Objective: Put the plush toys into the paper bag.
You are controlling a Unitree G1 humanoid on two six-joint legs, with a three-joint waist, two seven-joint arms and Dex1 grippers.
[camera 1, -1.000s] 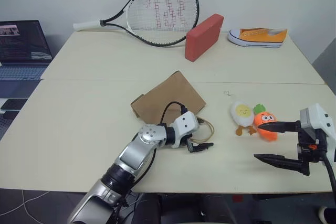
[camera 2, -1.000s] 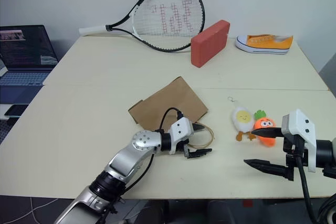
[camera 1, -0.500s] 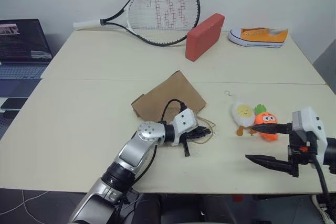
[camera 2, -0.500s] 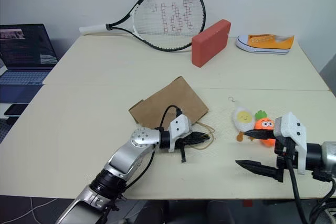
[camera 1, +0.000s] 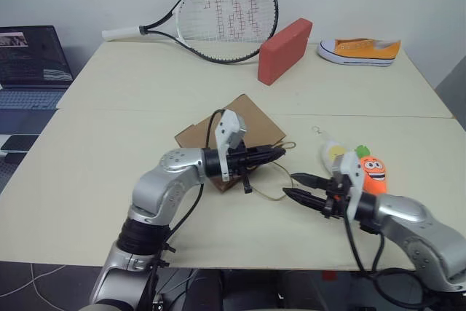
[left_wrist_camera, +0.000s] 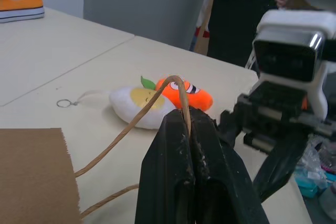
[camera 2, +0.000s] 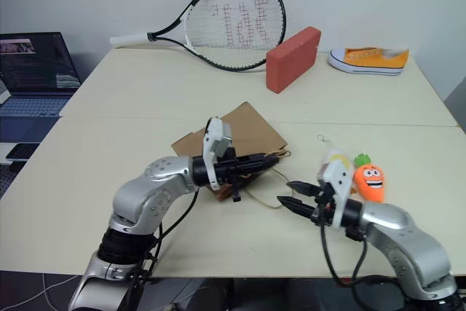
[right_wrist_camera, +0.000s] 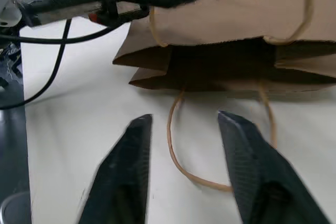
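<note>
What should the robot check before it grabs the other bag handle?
1. Left gripper shut on the upper handle: ok.
2. Bag mouth lifted open: ok, a dark gap shows in the right wrist view.
3. Lower handle free on the table: ok.
4. Right gripper open wide enough, a finger on each side of the loop: ok.
5. Right gripper low enough to pinch the loop: not yet.
6. Egg and carrot out of the way, beside the right arm: ok.
</note>
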